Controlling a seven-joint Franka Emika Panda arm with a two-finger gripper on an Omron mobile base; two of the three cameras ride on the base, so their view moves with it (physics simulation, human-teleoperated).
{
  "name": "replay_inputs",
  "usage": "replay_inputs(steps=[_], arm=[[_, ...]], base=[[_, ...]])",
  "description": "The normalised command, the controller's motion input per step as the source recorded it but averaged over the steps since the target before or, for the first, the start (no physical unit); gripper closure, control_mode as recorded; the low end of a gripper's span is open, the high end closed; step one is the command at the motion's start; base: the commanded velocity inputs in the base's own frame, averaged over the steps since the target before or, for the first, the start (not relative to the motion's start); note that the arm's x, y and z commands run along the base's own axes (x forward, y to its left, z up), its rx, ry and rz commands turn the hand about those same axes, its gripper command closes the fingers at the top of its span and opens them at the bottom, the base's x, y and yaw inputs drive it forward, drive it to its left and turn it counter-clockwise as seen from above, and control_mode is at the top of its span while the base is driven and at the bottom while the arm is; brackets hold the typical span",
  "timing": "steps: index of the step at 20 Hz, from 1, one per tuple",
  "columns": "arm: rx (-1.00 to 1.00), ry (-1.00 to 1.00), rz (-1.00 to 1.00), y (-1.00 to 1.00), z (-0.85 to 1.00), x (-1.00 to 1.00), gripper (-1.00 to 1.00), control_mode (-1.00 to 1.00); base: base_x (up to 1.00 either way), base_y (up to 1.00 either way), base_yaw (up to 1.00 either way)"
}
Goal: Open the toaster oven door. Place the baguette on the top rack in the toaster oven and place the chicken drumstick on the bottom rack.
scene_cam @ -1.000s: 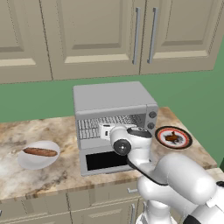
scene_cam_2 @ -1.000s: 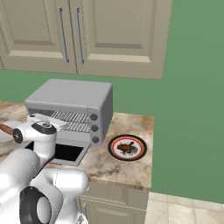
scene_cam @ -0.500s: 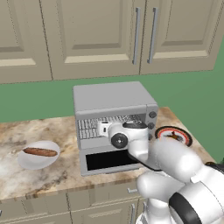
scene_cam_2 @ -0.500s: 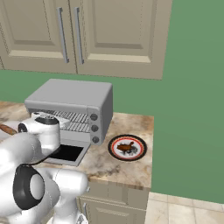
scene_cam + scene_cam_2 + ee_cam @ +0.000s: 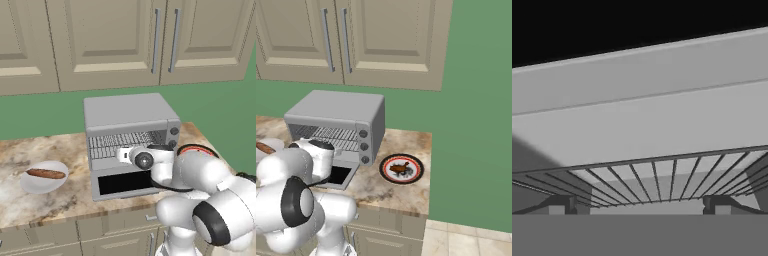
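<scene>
Toaster oven door (image 5: 127,183) down; your arm shifted right since a second ago, fingers (image 5: 641,206) spread, empty. Baguette (image 5: 46,174) next.

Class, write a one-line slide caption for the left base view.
Toaster oven door down; baguette waits in its bowl.

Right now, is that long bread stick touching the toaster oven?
Apart. In the left base view the baguette lies in a white bowl on the counter, with bare marble between the bowl and the toaster oven.
</scene>
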Motion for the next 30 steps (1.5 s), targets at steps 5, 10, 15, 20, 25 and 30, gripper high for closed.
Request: replay_inputs(steps=[5, 10, 15, 20, 25, 30], arm=[[0.0, -0.1, 0.05, 0.04, 0.37, -0.29, -1.0, -1.0], [-0.01, -0.11, 0.02, 0.12, 0.21, -0.01, -1.0, -1.0], [-0.04, -0.01, 0.0, 0.12, -0.09, 0.31, -1.0, -1.0], [-0.04, 0.0, 0.0, 0.02, -0.21, 0.25, -1.0, -1.0], [-0.06, 0.0, 0.0, 0.0, -0.38, 0.28, -1.0, -1.0], [-0.04, 0.0, 0.01, 0.0, -0.28, 0.42, -1.0, -1.0]], base=[[0.0, 0.0, 0.0], [0.0, 0.0, 0.0], [0.0, 0.0, 0.0], [0.0, 0.0, 0.0], [0.0, 0.0, 0.0], [0.0, 0.0, 0.0]])
